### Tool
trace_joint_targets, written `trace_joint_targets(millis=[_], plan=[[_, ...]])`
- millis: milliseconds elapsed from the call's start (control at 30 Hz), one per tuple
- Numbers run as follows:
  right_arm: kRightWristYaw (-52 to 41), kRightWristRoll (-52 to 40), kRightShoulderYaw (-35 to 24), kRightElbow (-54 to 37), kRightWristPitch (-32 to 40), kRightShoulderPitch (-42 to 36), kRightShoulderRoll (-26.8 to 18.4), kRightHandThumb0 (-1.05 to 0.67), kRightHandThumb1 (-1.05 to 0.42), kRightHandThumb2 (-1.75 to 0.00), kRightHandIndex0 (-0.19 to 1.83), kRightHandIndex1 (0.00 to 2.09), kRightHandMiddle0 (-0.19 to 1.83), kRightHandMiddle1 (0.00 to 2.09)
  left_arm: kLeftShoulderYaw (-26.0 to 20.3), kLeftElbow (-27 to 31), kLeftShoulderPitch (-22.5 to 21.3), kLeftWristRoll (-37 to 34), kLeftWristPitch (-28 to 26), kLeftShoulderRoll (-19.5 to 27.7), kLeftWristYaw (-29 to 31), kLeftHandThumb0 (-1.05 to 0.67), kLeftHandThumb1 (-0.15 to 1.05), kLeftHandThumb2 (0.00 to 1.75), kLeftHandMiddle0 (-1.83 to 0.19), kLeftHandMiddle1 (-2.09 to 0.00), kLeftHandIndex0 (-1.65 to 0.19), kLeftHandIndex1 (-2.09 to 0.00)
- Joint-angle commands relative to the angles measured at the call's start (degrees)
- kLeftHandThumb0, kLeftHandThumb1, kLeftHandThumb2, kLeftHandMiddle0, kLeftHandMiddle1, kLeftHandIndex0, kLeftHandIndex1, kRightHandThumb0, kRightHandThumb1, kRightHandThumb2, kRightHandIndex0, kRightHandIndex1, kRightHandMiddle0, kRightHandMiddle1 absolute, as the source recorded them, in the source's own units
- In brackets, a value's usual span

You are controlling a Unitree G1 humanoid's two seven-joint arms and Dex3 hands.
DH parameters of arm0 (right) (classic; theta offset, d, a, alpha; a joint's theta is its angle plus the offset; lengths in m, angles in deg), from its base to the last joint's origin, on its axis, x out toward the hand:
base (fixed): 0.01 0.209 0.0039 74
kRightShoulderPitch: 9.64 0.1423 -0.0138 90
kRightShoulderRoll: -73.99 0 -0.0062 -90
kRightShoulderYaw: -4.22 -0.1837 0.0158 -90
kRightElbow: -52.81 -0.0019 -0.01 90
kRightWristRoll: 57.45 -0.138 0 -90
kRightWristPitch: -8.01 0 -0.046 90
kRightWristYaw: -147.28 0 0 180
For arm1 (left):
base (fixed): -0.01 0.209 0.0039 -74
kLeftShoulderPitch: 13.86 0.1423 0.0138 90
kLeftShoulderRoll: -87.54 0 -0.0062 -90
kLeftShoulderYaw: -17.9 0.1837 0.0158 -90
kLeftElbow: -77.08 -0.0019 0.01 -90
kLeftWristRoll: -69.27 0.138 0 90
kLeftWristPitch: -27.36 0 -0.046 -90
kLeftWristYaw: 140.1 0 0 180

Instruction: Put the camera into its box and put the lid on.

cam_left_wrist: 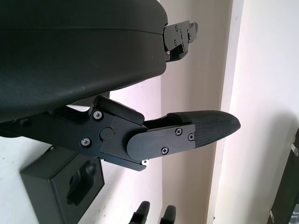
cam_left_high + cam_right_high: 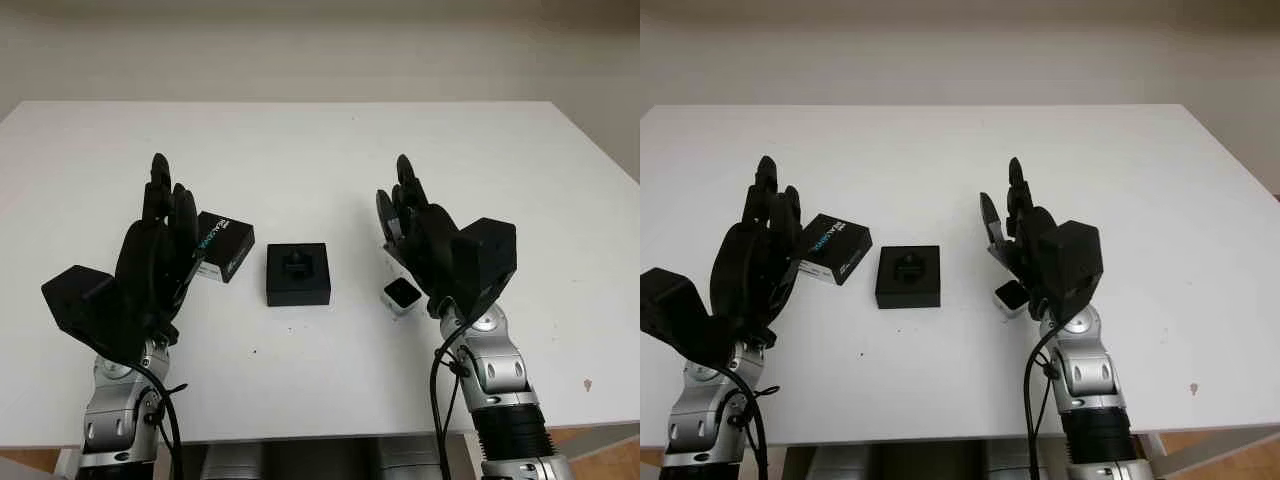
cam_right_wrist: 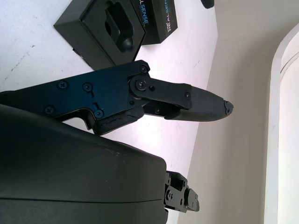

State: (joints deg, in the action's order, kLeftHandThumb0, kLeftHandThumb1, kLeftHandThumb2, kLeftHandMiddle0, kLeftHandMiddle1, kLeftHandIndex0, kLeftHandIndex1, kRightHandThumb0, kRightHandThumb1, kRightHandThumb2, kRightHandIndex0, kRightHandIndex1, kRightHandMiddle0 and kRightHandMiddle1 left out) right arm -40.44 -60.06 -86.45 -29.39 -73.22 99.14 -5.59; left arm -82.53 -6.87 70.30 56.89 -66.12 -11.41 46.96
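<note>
On the white desk (image 2: 320,150) the open box (image 2: 298,274) sits in the middle, its moulded recess facing up and vacant. The lid (image 2: 222,245), black with printed letters, lies just beside the box on its left. The camera (image 2: 402,295), a small silver body with a dark face, lies on the desk to the right of the box, partly hidden under the right hand (image 2: 418,232).

Both hands are raised above the desk, open and holding nothing. The left hand (image 2: 160,240) stands near the lid; the right hand is directly over the camera.

The step in hand seems to be the first one: picking up the camera. To do it well, the right hand should come down so that its fingers (image 3: 205,108) close on two opposite sides of the camera, not on its dark face. The camera looks small and smooth, so a grasp low on the body would be safer against slipping. After that it should be turned to match the shape of the recess and lowered straight down. The left hand could meanwhile wait near the lid.
</note>
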Motion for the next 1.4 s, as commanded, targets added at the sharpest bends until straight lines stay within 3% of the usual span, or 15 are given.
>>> trace_joint_targets(millis=[0,300,433,567,667,833,1033,1167,1367], plan=[[-0.05,0.05,-0.03,-0.90,-0.55,-0.31,-0.16,-0.74,-1.05,-0.56,-0.19,0.00,-0.19,0.02,0.16,1.25,0.83,0.24,0.42,-0.09,-0.05,-0.73,1.05,0.60,0.19,0.00,0.19,0.00],[-0.92,-0.35,-0.25,0.12,0.01,0.56,-0.69,-0.74,-1.05,-0.56,-0.19,0.00,-0.19,0.02,0.40,1.01,0.69,0.50,0.17,0.21,-0.01,-0.74,1.05,0.60,0.19,0.00,0.19,0.00],[-2.84,-1.40,-1.77,-0.44,-0.71,1.80,-2.78,-0.73,-1.05,-0.46,-0.15,0.04,-0.13,0.06,0.47,0.69,0.39,0.61,0.31,0.03,-0.03,-0.74,1.05,0.60,0.19,0.00,0.19,0.00],[-9.96,-1.69,-2.96,-1.17,-2.30,5.02,-10.10,-0.69,-1.02,-0.16,0.09,0.14,0.09,0.14,0.59,0.40,0.17,0.40,0.52,0.18,0.55,-0.74,1.05,0.61,0.19,0.00,0.19,0.00],[-16.12,-2.08,-3.31,-1.35,-3.39,7.70,-15.53,-0.62,-0.92,-0.06,0.17,0.16,0.18,0.17,0.70,0.44,0.18,0.48,0.55,0.25,0.76,-0.75,1.05,0.61,0.19,0.00,0.19,0.00],[-23.52,3.73,-0.94,-2.90,-8.65,11.10,-25.96,-0.62,-0.83,-0.03,0.25,0.18,0.24,0.19,0.72,0.23,0.03,0.55,0.71,0.16,0.84,-0.75,1.05,0.61,0.19,0.00,0.19,0.00],[-27.98,12.86,2.48,-4.26,-18.66,10.62,-35.20,-0.64,-0.78,-0.05,0.25,0.13,0.31,0.14,0.76,0.05,-0.30,0.38,0.53,0.30,1.10,-0.75,1.05,0.61,0.19,0.00,0.19,0.00],[-31.42,16.35,4.32,-5.67,-21.44,9.01,-39.30,-0.62,-0.78,-0.05,0.25,0.10,0.29,0.10,0.61,-0.02,-0.36,0.18,0.25,0.35,1.26,-0.75,1.05,0.60,0.19,0.00,0.19,0.00],[-34.82,22.41,7.00,-10.54,-18.02,6.54,-42.13,-0.52,-0.79,-0.06,0.21,0.07,0.25,0.06,0.55,0.13,-0.40,0.28,-0.15,0.43,1.07,-0.75,1.05,0.60,0.19,0.00,0.19,0.00]])
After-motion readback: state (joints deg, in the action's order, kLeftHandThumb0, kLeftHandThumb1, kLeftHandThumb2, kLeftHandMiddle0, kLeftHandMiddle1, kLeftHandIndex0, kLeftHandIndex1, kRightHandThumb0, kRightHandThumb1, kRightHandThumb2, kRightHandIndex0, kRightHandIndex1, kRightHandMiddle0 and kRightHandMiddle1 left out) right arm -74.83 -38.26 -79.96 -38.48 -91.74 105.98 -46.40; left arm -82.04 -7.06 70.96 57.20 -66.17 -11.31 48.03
